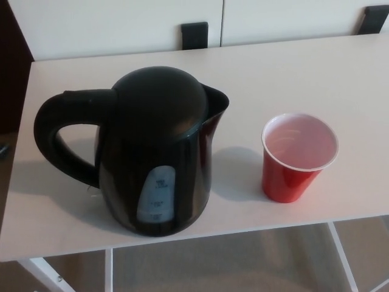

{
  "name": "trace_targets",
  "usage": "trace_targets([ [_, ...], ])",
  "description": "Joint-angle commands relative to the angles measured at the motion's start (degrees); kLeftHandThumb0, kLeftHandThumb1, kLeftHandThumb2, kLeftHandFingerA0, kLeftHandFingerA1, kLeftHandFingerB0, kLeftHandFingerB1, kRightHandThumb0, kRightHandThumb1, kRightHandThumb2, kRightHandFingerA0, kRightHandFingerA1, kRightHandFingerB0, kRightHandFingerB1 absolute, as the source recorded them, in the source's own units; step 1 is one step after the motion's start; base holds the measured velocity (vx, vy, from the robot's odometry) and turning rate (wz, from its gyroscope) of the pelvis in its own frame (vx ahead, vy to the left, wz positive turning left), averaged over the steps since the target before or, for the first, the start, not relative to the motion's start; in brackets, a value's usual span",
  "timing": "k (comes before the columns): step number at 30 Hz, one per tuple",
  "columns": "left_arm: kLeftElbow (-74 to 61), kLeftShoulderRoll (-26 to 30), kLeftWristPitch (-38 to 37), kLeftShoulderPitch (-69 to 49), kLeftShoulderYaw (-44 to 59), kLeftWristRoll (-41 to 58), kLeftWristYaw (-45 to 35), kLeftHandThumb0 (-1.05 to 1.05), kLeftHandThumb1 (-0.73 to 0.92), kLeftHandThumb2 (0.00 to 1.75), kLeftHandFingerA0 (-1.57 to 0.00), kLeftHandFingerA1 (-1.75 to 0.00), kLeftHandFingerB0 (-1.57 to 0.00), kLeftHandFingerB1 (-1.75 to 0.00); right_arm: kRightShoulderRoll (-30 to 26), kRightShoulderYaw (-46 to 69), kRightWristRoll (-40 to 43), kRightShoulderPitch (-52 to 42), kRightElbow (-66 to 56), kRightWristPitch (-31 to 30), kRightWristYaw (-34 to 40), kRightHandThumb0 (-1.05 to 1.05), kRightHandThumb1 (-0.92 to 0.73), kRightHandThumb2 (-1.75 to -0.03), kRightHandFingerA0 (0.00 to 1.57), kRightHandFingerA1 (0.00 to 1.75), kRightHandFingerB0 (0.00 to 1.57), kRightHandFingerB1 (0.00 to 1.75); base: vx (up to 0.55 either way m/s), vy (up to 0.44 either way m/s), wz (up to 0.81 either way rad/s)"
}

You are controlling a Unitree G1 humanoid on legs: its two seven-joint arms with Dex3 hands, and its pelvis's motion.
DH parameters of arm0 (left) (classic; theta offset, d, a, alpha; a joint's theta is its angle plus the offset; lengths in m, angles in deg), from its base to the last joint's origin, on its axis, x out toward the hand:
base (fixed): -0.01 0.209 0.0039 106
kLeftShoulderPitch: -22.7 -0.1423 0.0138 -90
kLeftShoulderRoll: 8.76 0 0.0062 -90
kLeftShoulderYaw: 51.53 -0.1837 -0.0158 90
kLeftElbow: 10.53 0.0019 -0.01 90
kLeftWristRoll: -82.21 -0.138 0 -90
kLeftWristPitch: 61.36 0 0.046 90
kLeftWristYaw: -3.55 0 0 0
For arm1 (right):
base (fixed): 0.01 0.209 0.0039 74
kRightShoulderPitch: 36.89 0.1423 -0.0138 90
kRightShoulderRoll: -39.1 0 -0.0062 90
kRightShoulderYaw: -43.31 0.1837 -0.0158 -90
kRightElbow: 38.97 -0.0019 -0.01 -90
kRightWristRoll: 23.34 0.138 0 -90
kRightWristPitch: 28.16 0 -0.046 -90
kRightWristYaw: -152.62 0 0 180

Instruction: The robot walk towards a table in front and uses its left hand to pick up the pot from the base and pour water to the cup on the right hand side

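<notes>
- Looking down from the head camera, the view took in a pale table (pixel 292 73) that filled most of the picture.
- At the far left edge, a small dark shape showed beside the table; what it was could not be told.
- On the left half of the table stood a black pot (pixel 158 152), upright, its looped handle pointing left and its spout pointing right.
- A pale water gauge window sat low on the pot's front.
- To the right, apart from the pot, stood a red cup (pixel 298 159) with a white inside, upright.
- Neither robot hand could be made out for certain, so their fingers could not be described.
</notes>
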Motion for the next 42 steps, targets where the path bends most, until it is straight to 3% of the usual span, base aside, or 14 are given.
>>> trace_targets([
  [1,-0.7,-0.9,5.5,0.8,-3.4,-0.1,0.0,-0.19,0.39,0.53,-0.06,-0.31,-0.09,-0.26,-1.0,0.1,-0.2,0.5,0.4,-1.0,-0.2,-0.26,-0.56,-0.56,0.68,0.49,0.59,0.45,0.0,0.0,0.0],
  [26,1.4,-3.6,5.2,1.8,-10.6,-5.2,1.2,-0.29,0.39,0.53,-0.08,-0.34,-0.11,-0.26,-0.6,0.4,-0.2,1.1,0.3,-1.1,-0.5,-0.26,-0.54,-0.56,0.66,0.49,0.57,0.45,0.0,0.0,0.0],
  [27,1.6,-4.1,5.4,2.2,-10.6,-5.1,1.5,-0.25,0.25,0.68,0.0,-0.44,-0.02,-0.41,-0.6,0.2,-0.3,1.1,0.3,-1.2,-0.4,-0.26,-0.54,-0.55,0.67,0.49,0.57,0.45,0.0,0.0,0.0],
  [28,1.8,-4.6,5.6,2.6,-10.5,-4.9,1.8,-0.25,0.25,0.68,0.0,-0.44,-0.02,-0.41,-0.5,0.1,-0.4,1.1,0.3,-1.1,-0.3,-0.26,-0.54,-0.55,0.67,0.49,0.57,0.45,0.0,0.0,0.0],
  [29,1.8,-5.0,5.9,3.2,-10.3,-4.8,2.1,-0.18,0.31,0.82,-0.02,-0.51,0.0,-0.48,-0.5,-0.1,-0.7,1.2,0.3,-1.0,-0.1,-0.28,-0.54,-0.55,0.66,0.48,0.57,0.45,0.0,0.0,0.0],
  [42,2.2,-9.3,10.2,8.4,-8.3,-4.3,6.8,-0.15,0.34,0.85,-0.1,-0.52,-0.08,-0.51,-0.4,0.1,-0.4,1.9,0.0,-1.1,-0.2,-0.24,-0.56,-0.56,0.66,0.5,0.56,0.45,0.0,0.0,0.0],
])
